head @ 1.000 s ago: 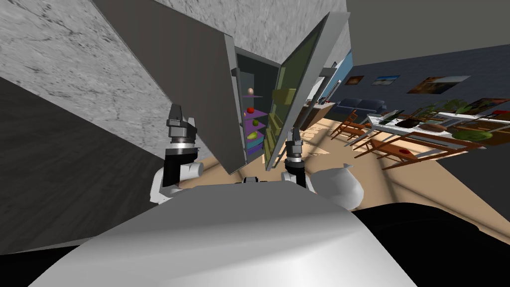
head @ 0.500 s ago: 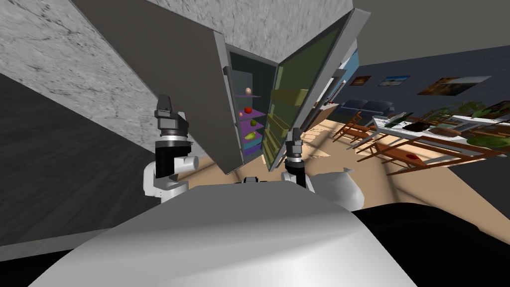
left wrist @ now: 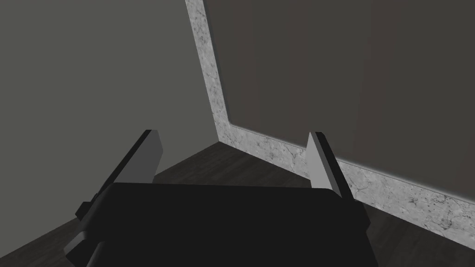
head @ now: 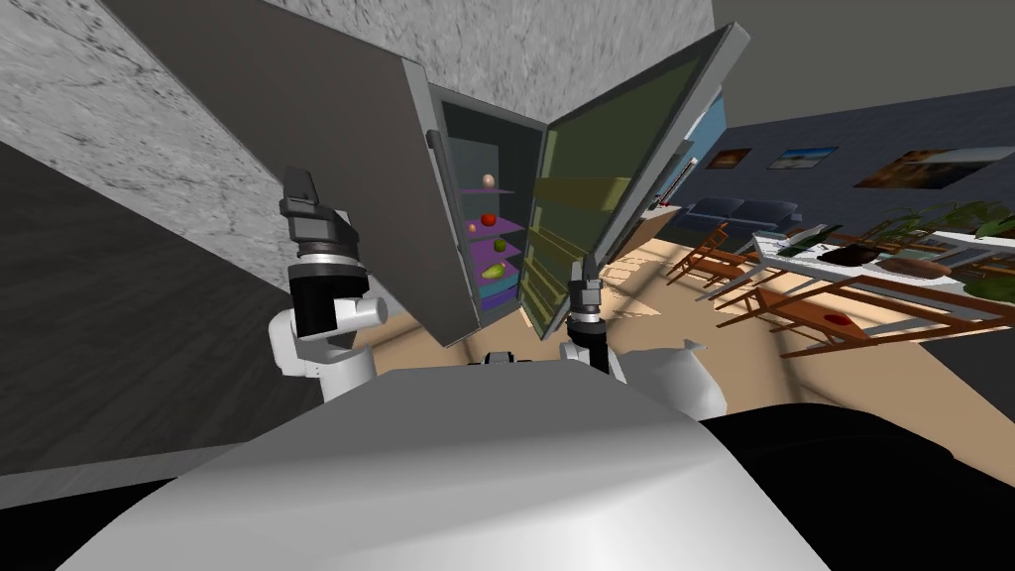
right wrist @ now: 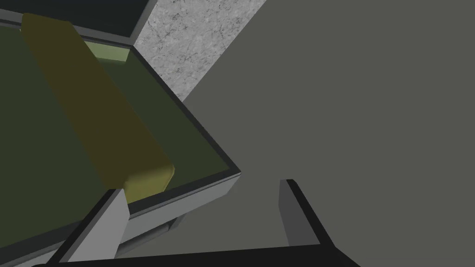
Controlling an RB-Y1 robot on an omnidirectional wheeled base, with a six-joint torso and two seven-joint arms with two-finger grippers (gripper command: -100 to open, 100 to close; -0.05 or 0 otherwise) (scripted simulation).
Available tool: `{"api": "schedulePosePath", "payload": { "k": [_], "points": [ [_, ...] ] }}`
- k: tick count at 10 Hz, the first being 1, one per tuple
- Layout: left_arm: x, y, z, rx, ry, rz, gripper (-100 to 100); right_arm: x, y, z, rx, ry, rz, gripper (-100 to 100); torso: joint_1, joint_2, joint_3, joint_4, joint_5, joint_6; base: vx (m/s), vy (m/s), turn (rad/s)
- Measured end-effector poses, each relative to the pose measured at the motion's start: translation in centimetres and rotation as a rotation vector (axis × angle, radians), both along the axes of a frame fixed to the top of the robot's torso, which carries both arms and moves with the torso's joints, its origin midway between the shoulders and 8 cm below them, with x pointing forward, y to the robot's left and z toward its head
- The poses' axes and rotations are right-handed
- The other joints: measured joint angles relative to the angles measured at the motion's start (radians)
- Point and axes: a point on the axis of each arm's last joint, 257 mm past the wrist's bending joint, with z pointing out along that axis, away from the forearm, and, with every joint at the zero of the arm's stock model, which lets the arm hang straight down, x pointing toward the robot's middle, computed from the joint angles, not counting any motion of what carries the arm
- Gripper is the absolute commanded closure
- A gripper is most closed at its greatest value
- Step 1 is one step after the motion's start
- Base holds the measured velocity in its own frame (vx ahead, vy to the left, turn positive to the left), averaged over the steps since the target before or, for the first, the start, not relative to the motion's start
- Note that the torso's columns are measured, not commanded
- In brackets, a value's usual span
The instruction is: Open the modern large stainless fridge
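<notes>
Bracing right gripper (head: 587, 264) by the outer edge of the open door (head: 615, 169) of the fridge (head: 496, 228), upper centre; fingers wide, gripping nothing, probably for pushing. Parking left gripper (head: 297, 183) centre-left, fingers wide, empty.

Items (head: 488, 219) on the fridge shelves (head: 504, 228) (red, green, pale) are too small to name.

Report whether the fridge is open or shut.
Open: the right door stands swung out, olive inner side showing, purple shelves visible inside.

Clear gap between left door (head: 327, 169) and right door (head: 605, 169), shelves (head: 493, 230) behind
</notes>
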Motion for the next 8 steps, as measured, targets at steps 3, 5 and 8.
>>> {"api": "schedulePosePath", "payload": {
  "k": [3, 5, 8],
  "points": [
    [0.4, 2.6, 1.8, -0.039, -0.002, 0.061, -100, 0.0, 0.0, 0.0, 0.000, 0.000, 0.000, 0, -0.002, 0.002, 0.001, 0.000, -0.001, 0.000, 0.007, -0.191, 0.063],
    [0.0, 4.3, 3.0, -0.072, -0.012, 0.105, -100, 0.0, 0.0, 0.0, 0.000, 0.000, 0.000, 0, 0.001, 0.001, 0.000, 0.000, 0.000, 0.001, 0.003, -0.125, 0.021],
    [0.0, 6.7, 4.1, -0.121, -0.010, 0.151, -100, 0.0, 0.0, 0.0, 0.000, 0.000, 0.000, 0, -0.001, 0.000, 0.000, 0.000, -0.001, 0.001, 0.021, -0.155, 0.053]
  ]
}}
